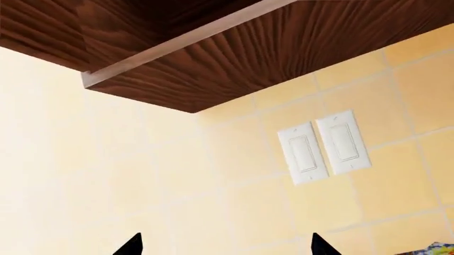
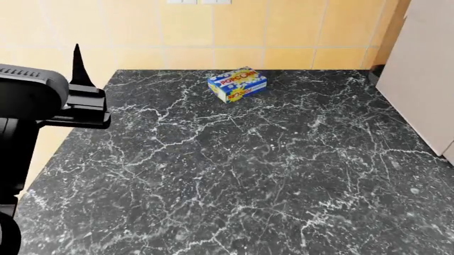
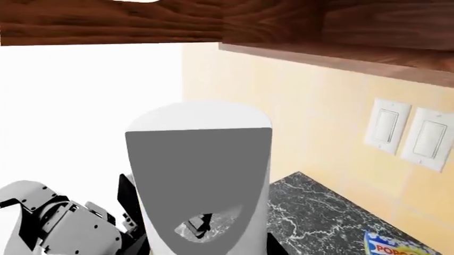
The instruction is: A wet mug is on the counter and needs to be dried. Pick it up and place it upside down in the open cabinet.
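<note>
Over on the far left, got the left gripper (image 1: 227, 245) pointing up with its two black fingertips (image 1: 135, 245) spread wide, holding nothing. Facing a tiled wall (image 1: 106, 170) from there, with a pair of white light switches (image 1: 322, 146) straight ahead of the fingers and the dark wood underside of the cabinet (image 1: 284, 48) above them.

Moving right from that hand, just the black marble counter (image 2: 248, 175) with its white veins, and a popcorn box (image 2: 237, 84) lying near the back wall, well clear of the left gripper. Further right, bumping into a big white panel (image 2: 426, 74) at the counter's edge; can't tell what it belongs to.

Then the right gripper (image 3: 202, 234), seen only from its own wrist camera: looks clamped on the mug (image 3: 199, 159), dark finger parts tight against both sides down low. Mug held up off the counter, right in front of the lens, below the cabinet. Can't tell which end has the rim.
</note>
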